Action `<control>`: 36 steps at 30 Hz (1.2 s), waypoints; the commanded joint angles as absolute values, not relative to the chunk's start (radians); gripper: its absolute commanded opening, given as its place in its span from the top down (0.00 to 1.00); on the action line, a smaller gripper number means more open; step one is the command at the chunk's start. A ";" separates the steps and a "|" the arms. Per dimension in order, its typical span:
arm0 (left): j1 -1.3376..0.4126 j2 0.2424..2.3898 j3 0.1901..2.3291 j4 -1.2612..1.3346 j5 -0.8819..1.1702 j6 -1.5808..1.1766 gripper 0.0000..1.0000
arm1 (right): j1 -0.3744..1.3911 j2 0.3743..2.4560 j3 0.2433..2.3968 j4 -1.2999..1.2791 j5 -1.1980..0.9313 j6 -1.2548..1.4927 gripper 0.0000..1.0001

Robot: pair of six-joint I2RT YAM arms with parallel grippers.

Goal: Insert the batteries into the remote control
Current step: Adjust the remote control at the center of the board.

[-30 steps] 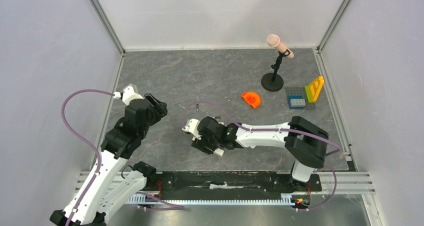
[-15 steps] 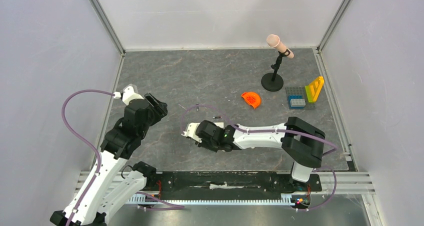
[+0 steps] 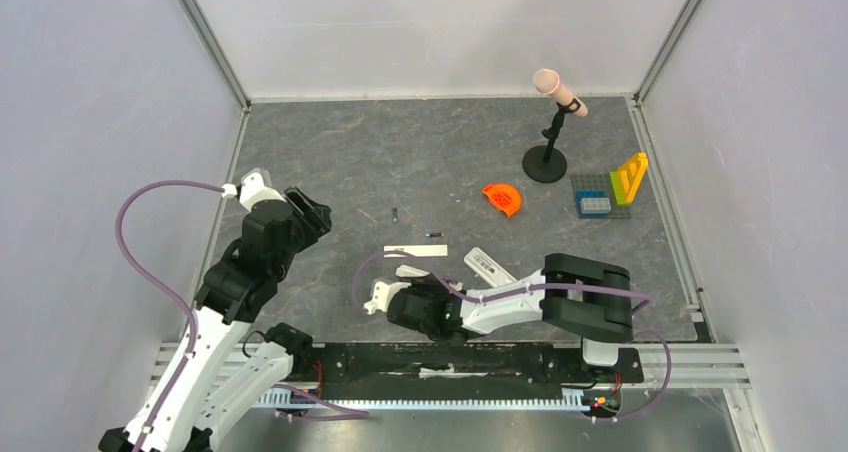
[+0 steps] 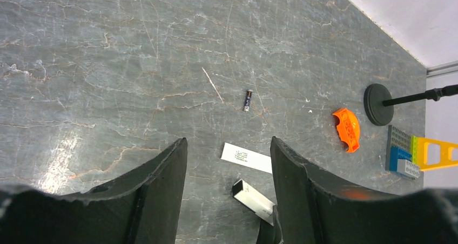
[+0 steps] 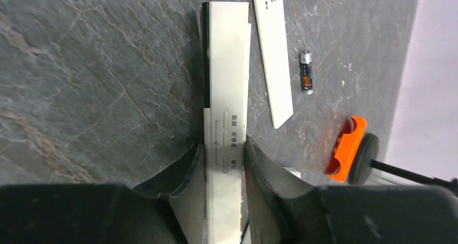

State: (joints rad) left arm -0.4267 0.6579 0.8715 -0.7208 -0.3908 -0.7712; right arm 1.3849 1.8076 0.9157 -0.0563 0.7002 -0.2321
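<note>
My right gripper (image 5: 224,147) is shut on the remote control (image 5: 227,66), a long white bar with buttons and a black edge, gripped by its sides. In the top view the right gripper (image 3: 410,284) sits near the front middle, with the remote (image 3: 408,270) jutting out ahead of it. I cannot tell whether the remote touches the table. One battery (image 5: 307,72) lies beside a flat printed white strip (image 5: 273,55). The top view shows that battery (image 3: 435,234) and another battery (image 3: 394,214). My left gripper (image 4: 228,147) hangs open and holds nothing at the left (image 3: 312,215).
A shorter white block (image 3: 490,266) with dark marks lies right of the remote. Farther back right are an orange piece (image 3: 503,200), a microphone stand (image 3: 546,162) and a brick plate (image 3: 605,197). A thin stick (image 4: 211,85) lies near the battery. Walls close in the table.
The right arm has drawn back toward the near edge and its jaws have closed on the remote. This uncovered the strip and the block. The left arm has barely moved.
</note>
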 commanded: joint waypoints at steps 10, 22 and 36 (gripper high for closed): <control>-0.417 0.654 0.870 -0.707 -0.418 -0.734 0.37 | 1.497 1.903 0.902 0.061 0.902 -0.207 0.45; -0.411 0.668 0.835 -0.675 -0.334 -0.725 0.36 | 1.555 1.664 0.908 -0.176 0.684 0.114 0.20; -0.400 0.914 0.593 -0.374 0.119 -0.809 0.29 | 0.949 1.315 0.827 -0.182 0.080 0.655 0.12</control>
State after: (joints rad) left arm -0.4053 0.8417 0.6319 -0.5343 -0.0292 -0.7723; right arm 1.1019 1.2842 0.8543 -0.1982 0.3019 0.4366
